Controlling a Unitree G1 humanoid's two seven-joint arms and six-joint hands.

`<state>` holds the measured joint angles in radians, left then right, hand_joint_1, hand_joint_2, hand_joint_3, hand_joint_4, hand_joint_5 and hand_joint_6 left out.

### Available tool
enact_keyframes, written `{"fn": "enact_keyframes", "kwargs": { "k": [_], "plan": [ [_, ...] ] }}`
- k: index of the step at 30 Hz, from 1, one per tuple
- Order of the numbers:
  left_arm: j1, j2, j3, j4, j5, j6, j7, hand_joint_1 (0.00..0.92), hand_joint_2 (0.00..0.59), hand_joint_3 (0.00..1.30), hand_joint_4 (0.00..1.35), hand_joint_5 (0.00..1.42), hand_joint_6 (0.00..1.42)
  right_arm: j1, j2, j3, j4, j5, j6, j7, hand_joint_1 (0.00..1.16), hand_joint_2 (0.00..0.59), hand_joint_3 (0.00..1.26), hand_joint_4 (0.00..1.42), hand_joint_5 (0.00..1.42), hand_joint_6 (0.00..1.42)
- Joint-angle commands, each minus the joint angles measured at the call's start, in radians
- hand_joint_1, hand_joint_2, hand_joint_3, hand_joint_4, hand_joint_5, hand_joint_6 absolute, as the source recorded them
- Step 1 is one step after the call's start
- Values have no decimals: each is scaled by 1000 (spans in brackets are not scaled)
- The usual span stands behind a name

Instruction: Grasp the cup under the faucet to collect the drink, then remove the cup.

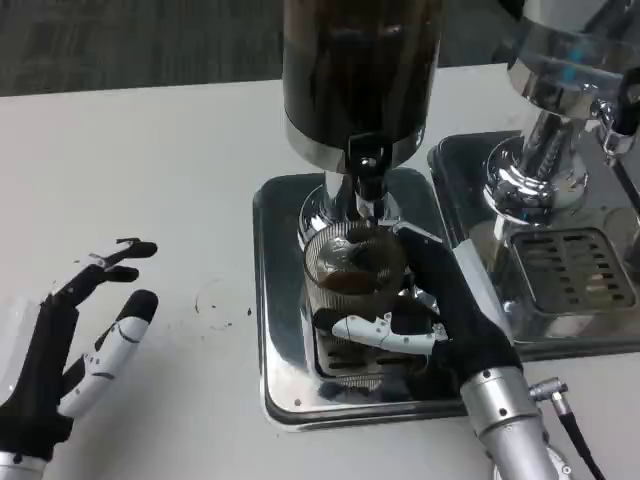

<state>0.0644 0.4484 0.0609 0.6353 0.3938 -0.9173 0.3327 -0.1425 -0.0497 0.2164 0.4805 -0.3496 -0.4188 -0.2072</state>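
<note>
A clear ribbed cup with dark drink in it stands on the drip grate directly below the faucet of the dark drink dispenser. My right hand grips the cup from the right and front, fingers wrapped around its lower part. The cup's rim sits just below the spout. My left hand hovers over the white table at the left, fingers spread and holding nothing, well apart from the dispenser.
The dispenser's steel drip tray surrounds the cup. A second dispenser with its own tray and grate stands close on the right. A cable plug lies by my right forearm. Small dark drips mark the table.
</note>
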Motion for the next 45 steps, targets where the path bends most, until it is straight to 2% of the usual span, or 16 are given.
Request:
{"fn": "enact_keyframes", "kwargs": {
  "k": [1,12,29,37,40,42,45],
  "plan": [
    [-1,-1,-1,-5,-8,0,-7,0,238,369,238,365,228,16,3,-11,-19,-10,-35,-47,1054,125,568,576,617,781],
    [-7,-3,-7,-13,-4,-1,-11,0,238,370,241,369,228,65,5,-13,-106,-47,-31,-101,1068,117,591,609,643,829],
    [-19,-6,-20,-3,-1,-4,-24,0,239,370,240,366,228,136,-9,-16,-231,-70,6,-88,1069,116,595,619,668,864],
    [-25,2,-25,-5,11,-6,-26,0,240,260,122,241,154,231,-15,-15,-342,-56,16,-49,1065,108,608,636,692,901],
    [-26,7,-32,-9,21,4,-29,0,235,113,12,128,67,248,-19,-12,-379,-57,32,-28,1061,107,609,642,697,911],
    [-26,20,-46,-20,27,26,-54,0,230,23,0,44,6,261,-20,-11,-406,-42,37,-6,1059,107,609,650,703,923],
    [-22,40,-64,-45,45,58,-85,0,223,0,0,0,0,281,-31,-13,-455,-32,43,22,1057,107,619,662,715,931]
  ]
}}
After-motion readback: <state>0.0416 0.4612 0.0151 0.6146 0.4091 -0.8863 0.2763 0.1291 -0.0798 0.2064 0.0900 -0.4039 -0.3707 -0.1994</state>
